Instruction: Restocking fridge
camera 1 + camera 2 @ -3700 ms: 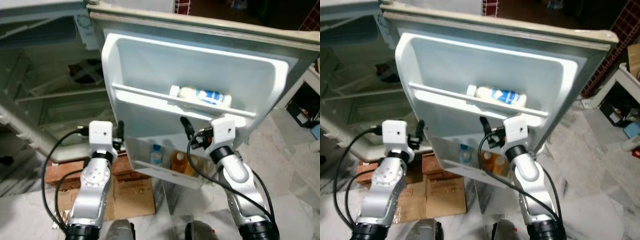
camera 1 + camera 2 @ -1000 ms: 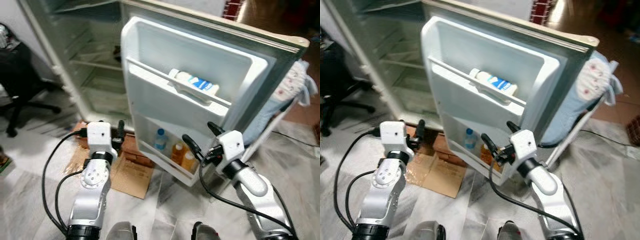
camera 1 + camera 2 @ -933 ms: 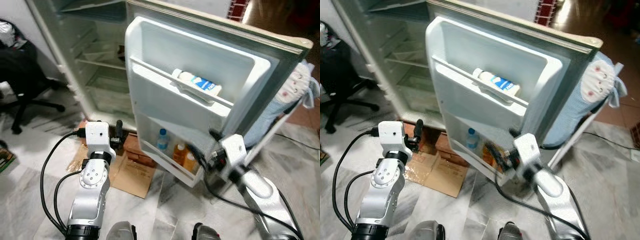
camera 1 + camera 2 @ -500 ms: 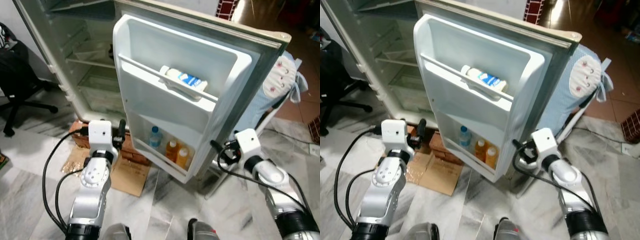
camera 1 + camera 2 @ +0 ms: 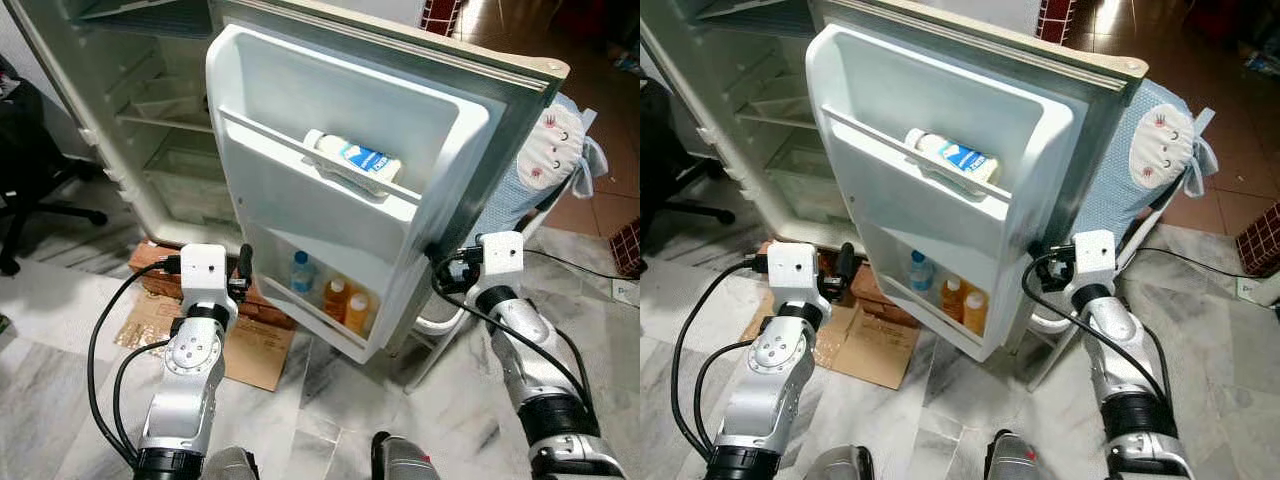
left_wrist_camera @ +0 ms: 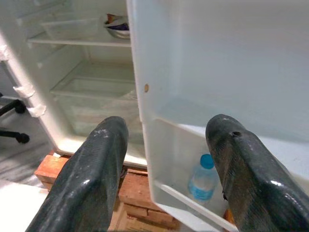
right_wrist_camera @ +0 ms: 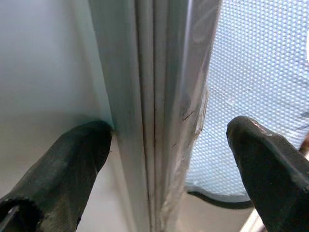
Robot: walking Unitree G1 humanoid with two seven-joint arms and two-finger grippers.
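My right gripper (image 7: pixel 159 159) has its jaws spread wide, 1 finger on each side of the free edge of the fridge door (image 5: pixel 340 130). The inner finger (image 7: pixel 63 164) touches the door's white liner; the outer finger (image 7: pixel 270 164) stands apart from the gasket, with blue dotted cloth (image 5: pixel 540 180) behind it. Nothing is pinched.

My left gripper (image 6: pixel 164 159) also has its jaws spread and carries nothing. It hovers near the door's hinge-side edge at its lower corner, above flattened cardboard (image 5: pixel 255 345) on the floor, with bricks (image 6: pixel 140 191) under the fridge cabinet (image 5: pixel 140 130).

The door stands wide open. On its upper shelf rail lies 1 white bottle with a blue label (image 5: pixel 352 160), on its side. In the bottom door shelf stand 1 clear bottle with a blue cap (image 5: pixel 301 272) toward the hinge edge and 2 orange bottles (image 5: pixel 345 303) just beside it toward the free edge. Inside the cabinet, the shelves show a bowl-like thing (image 6: pixel 117 24) at the back.
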